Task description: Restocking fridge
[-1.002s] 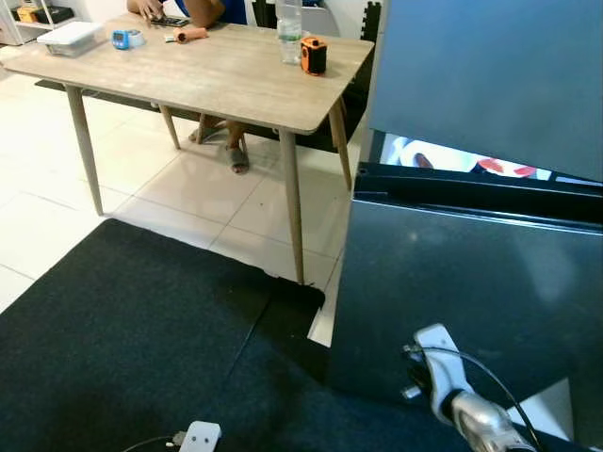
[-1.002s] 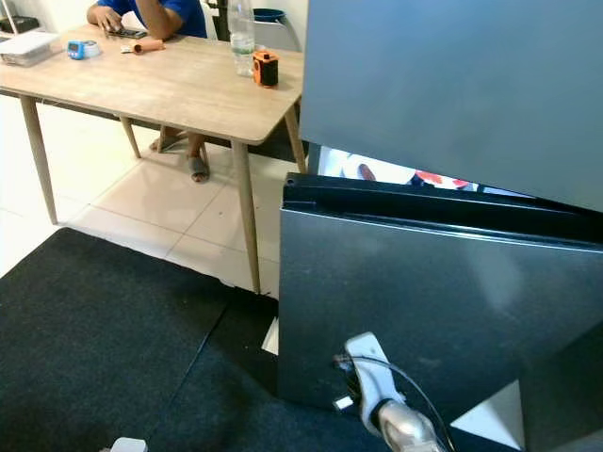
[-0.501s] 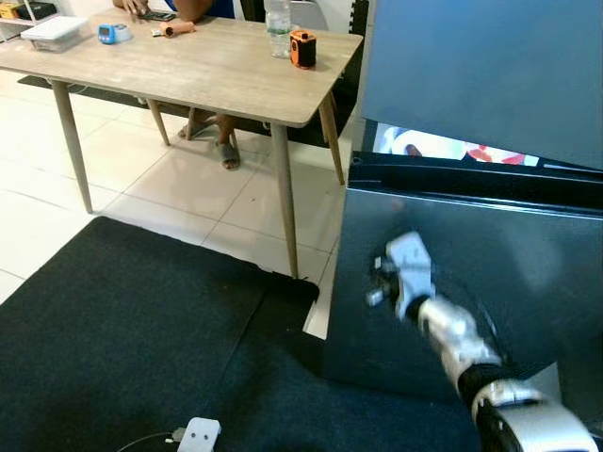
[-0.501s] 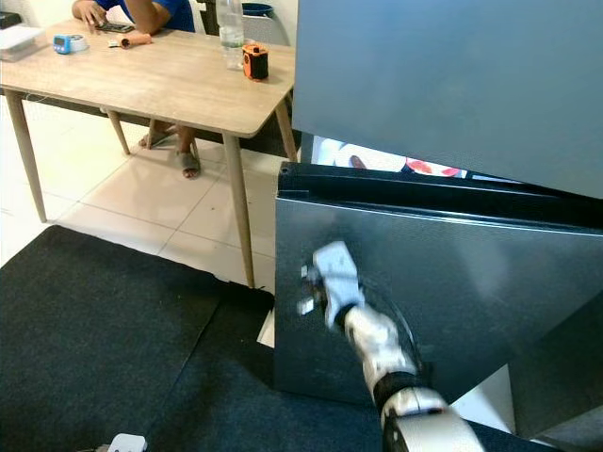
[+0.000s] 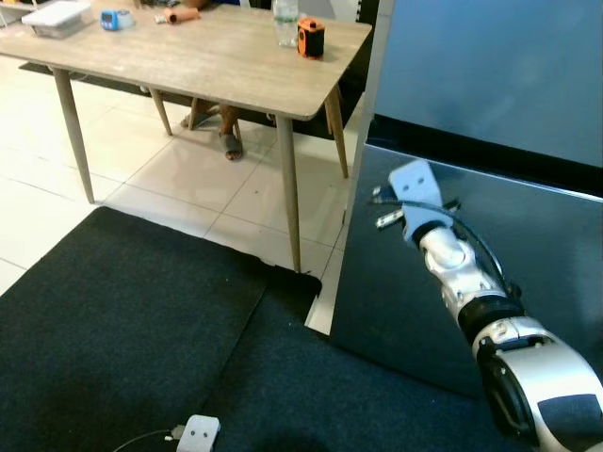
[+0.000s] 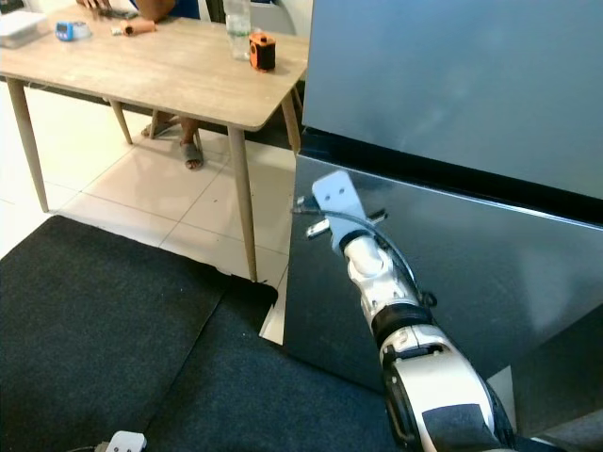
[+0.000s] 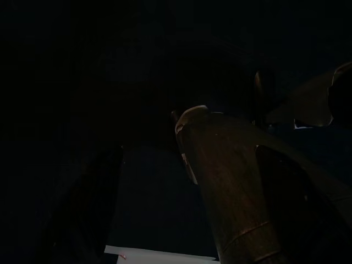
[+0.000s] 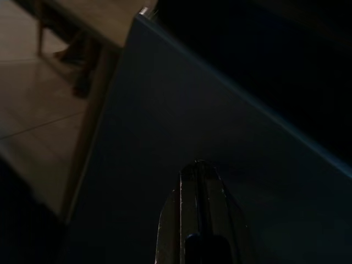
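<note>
My right claw (image 8: 199, 181) is clenched on nothing, its fingers pressed together with the tip against the upper part of the fridge's lower door (image 6: 490, 273), near its hinge-free edge. That door sits nearly flush under the upper door (image 6: 452, 85), so I judge this as the closing push, with the restocking itself likely finished. The left claw (image 7: 220, 181) hangs idle in shadow. Beside the fridge stands the desk (image 5: 207, 66).

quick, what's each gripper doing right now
Left gripper: cannot be told, view too dark.
Right gripper: shut, holding nothing, at the lower fridge door.
</note>
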Robot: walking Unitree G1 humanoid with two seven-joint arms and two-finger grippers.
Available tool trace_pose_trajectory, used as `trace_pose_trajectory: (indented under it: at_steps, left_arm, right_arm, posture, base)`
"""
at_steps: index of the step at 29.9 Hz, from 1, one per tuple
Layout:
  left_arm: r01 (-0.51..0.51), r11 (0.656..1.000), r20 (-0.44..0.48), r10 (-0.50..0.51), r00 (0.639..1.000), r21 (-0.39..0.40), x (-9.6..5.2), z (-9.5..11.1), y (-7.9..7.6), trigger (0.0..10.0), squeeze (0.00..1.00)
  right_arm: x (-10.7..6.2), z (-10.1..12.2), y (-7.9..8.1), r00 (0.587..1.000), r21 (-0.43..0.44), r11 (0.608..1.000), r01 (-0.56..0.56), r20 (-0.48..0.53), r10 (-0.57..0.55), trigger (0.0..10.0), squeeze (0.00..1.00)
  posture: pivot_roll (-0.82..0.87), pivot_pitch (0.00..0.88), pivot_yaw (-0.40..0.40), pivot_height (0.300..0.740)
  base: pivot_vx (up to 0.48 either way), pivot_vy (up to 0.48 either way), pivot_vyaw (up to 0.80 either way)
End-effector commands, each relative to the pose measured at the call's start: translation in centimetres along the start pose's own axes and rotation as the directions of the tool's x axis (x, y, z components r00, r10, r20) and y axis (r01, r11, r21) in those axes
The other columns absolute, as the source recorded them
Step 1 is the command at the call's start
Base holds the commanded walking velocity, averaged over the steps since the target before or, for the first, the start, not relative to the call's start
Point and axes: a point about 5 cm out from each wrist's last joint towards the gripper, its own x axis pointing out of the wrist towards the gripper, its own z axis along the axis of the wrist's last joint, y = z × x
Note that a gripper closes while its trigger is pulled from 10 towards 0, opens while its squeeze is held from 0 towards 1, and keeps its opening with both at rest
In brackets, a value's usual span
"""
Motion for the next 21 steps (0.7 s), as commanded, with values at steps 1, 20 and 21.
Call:
trace_pose_trajectory:
  at_steps: [1,20,21]
  left_arm:
    - [0.011,0.999,-0.144,-0.017,0.989,-0.039,-0.8,-4.0,-0.6,10.0,0.0]
    - [0.016,0.999,-0.121,-0.021,0.992,-0.038,-0.3,-2.8,-1.1,10.0,0.0]
    - [0.02,0.999,-0.12,-0.024,0.992,-0.036,-0.2,-2.7,-1.2,10.0,0.0]
  right_arm:
    - [-0.3,-0.7,0.1,0.999,0.008,1.0,0.019,-0.028,-0.019,10.0,0.0]
    - [-18.6,-19.0,5.9,0.585,0.225,0.882,-0.414,-0.677,0.447,10.0,0.0]
    - [-21.3,-20.4,5.7,0.504,0.196,0.868,-0.457,-0.746,0.434,10.0,0.0]
  posture:
    - [-0.07,0.132,-0.036,0.74]
    - [-0.07,0.098,-0.049,0.74]
    - [-0.07,0.093,-0.051,0.74]
  base:
    - [0.0,0.0,0.0]
    - [0.0,0.0,0.15]
    - [0.0,0.0,0.7]
